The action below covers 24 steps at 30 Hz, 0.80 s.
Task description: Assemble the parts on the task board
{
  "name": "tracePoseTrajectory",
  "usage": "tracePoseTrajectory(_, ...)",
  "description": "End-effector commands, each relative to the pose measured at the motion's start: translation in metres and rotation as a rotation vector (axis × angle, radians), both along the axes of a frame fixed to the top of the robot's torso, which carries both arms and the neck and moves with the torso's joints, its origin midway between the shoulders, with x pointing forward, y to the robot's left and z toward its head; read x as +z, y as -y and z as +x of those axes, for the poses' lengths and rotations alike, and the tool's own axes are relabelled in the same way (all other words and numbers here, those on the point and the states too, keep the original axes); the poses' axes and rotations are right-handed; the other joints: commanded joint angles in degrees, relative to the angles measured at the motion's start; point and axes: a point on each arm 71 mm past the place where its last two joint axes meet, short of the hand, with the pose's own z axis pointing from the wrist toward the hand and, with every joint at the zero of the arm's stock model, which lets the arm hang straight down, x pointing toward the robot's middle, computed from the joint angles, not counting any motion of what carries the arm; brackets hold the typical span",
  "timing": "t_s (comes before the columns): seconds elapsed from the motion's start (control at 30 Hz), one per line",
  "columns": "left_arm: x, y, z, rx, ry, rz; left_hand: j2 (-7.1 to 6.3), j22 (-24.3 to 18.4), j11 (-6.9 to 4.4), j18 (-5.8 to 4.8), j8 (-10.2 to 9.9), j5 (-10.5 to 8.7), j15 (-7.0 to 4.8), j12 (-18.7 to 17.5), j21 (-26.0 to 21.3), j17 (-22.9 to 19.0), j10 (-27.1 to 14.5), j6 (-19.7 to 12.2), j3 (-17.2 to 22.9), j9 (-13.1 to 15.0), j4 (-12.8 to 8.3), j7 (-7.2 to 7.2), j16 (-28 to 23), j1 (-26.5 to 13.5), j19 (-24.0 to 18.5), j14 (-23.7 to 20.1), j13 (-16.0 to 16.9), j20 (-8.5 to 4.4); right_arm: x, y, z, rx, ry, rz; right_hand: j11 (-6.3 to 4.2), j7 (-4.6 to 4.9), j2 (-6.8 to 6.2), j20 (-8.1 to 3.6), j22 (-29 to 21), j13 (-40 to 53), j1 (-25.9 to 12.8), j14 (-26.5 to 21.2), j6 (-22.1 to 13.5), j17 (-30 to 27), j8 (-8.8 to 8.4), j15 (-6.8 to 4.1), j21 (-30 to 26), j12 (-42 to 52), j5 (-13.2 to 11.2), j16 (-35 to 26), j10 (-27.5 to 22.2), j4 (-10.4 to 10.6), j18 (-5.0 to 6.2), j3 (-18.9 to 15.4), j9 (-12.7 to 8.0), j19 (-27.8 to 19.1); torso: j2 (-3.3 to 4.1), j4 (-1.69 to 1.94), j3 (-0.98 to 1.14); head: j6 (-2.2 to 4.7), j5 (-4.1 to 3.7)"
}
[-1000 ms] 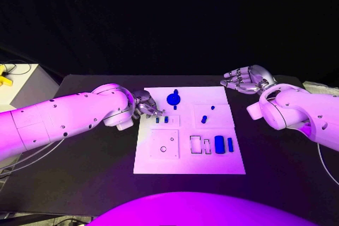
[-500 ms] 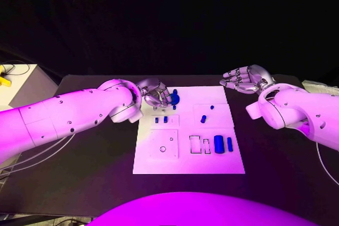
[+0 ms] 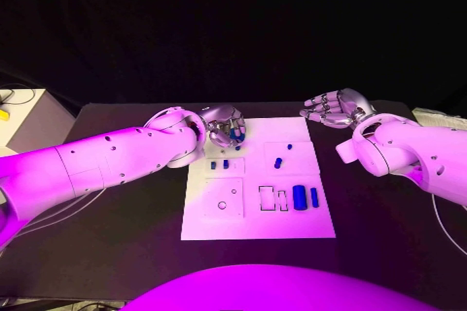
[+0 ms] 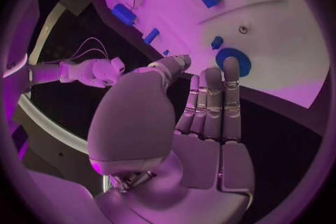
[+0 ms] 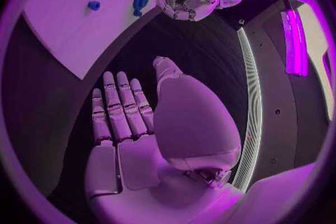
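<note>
The left silver many-fingered hand (image 3: 223,125) hovers above the far left corner of the flat white rectangular task board (image 3: 261,227), fingers curved, side by side and holding nothing, as the left wrist view (image 4: 203,117) makes plain. Just beyond its fingertips lies the round blue disc part (image 4: 233,60), largely hidden behind the hand in the head view. The right silver many-fingered hand (image 3: 334,108) sits off the board's far right corner over the matte black table (image 3: 117,243), palm flat, fingers extended and nothing in them (image 5: 129,123). Between the two hands the board's far edge is uncovered. On the board: two short blue pegs (image 3: 219,165) in the left-middle panel, a small blue oblong part (image 3: 279,162) and a tiny blue stud (image 3: 289,147) in the right-middle panel, and a larger blue rounded block (image 3: 299,197) beside a slim blue bar (image 3: 314,197) nearer the right edge. The near strip of the board is bare white, with dark table on every side.
</note>
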Motion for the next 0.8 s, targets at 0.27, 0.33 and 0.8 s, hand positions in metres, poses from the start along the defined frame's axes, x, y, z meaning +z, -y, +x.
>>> tracePoseTrajectory(0.27, -0.006, 0.007, 0.001, -0.073, 0.091, 0.172, -0.65, 0.1, 0.00, 0.64, -1.0, -0.31, 0.22, -0.3, 0.0, -0.6, -2.2, 1.3, -1.4, -1.7, -0.7, -0.58, 1.8, -0.5, 0.1, -0.6, -1.1, 0.64, 0.000, -0.003, -0.001, 0.019, 0.004, -0.001, 0.02, 4.55, -0.02, -0.02, 0.0, 0.0, 0.1, 0.1, 0.6, -0.1, 0.01, 0.02, 0.1, -0.3, 0.3, -0.2, 0.4, -0.1, 0.48, 0.5, -0.1, -0.2, -0.05, 0.01, -0.14, 0.00, -0.49)
tracePoseTrajectory(0.33, -0.007, 0.008, 0.001, -0.074, 0.086, 0.186, -0.59, 0.2, 0.06, 0.63, -1.1, -0.33, 0.28, -0.2, 0.0, -0.6, -2.3, 1.5, -1.6, -1.9, -0.7, -0.55, 2.1, -0.6, 0.1, -0.7, -1.2, 0.68, 0.000, -0.003, -0.001, 0.019, 0.004, -0.001, 0.02, 4.55, -0.02, -0.02, 0.0, 0.0, 0.1, 0.1, 0.6, -0.1, 0.01, 0.02, 0.1, -0.3, 0.3, -0.2, 0.4, -0.1, 0.48, 0.5, -0.1, -0.2, -0.04, -0.01, -0.15, 0.00, -0.49)
tracePoseTrajectory(0.8, -0.015, 0.013, 0.002, -0.090, 0.054, 0.243, -0.02, 1.6, -0.50, 0.71, -3.2, -0.30, -0.13, 1.3, 1.9, -0.5, -0.8, 5.2, -1.3, -4.8, -1.1, -1.13, 7.1, -0.5, 0.9, 0.5, -2.5, 0.45, 0.000, -0.004, -0.001, 0.023, 0.003, 0.000, 0.02, 4.55, -0.02, -0.02, 0.0, 0.0, 0.1, 0.1, 0.6, -0.1, 0.01, 0.02, 0.1, -0.3, 0.3, -0.2, 0.4, -0.1, 0.48, 0.5, -0.1, -0.2, -0.01, -0.06, -0.05, 0.00, -0.66)
